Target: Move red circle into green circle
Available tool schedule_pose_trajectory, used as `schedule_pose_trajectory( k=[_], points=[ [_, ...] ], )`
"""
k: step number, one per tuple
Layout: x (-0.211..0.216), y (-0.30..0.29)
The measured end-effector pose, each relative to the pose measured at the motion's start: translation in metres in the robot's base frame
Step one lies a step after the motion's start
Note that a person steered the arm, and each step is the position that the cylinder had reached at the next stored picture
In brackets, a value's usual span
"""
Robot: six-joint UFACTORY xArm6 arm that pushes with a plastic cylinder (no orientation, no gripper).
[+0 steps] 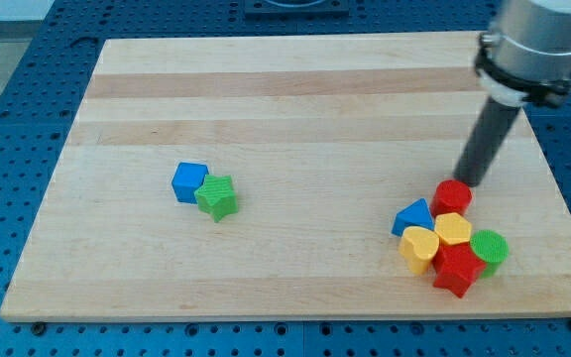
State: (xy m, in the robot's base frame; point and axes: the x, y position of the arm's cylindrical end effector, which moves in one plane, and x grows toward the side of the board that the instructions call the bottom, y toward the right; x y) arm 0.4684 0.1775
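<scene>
No claw here, only my tip (pixel 467 181), touching the red circle (pixel 452 196) on its upper side, near the table's (pixel 266 89) lower right corner; green circle (pixel 489 247) sits nearby, yellow block (pixel 453 229) between; the circle looks light, rigid, slippery, so push its centre or it slips sideways.

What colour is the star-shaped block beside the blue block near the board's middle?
Green. The green star touches the blue block, clearest in the camera view.

The red circle (pixel 452 196) doesn't hide my tip's very end.
</scene>
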Motion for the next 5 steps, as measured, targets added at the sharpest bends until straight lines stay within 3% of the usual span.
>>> schedule_pose_trajectory(
  k=[2, 5],
  points=[
    [0.000, -0.058],
    [0.030, -0.025]
  ],
)
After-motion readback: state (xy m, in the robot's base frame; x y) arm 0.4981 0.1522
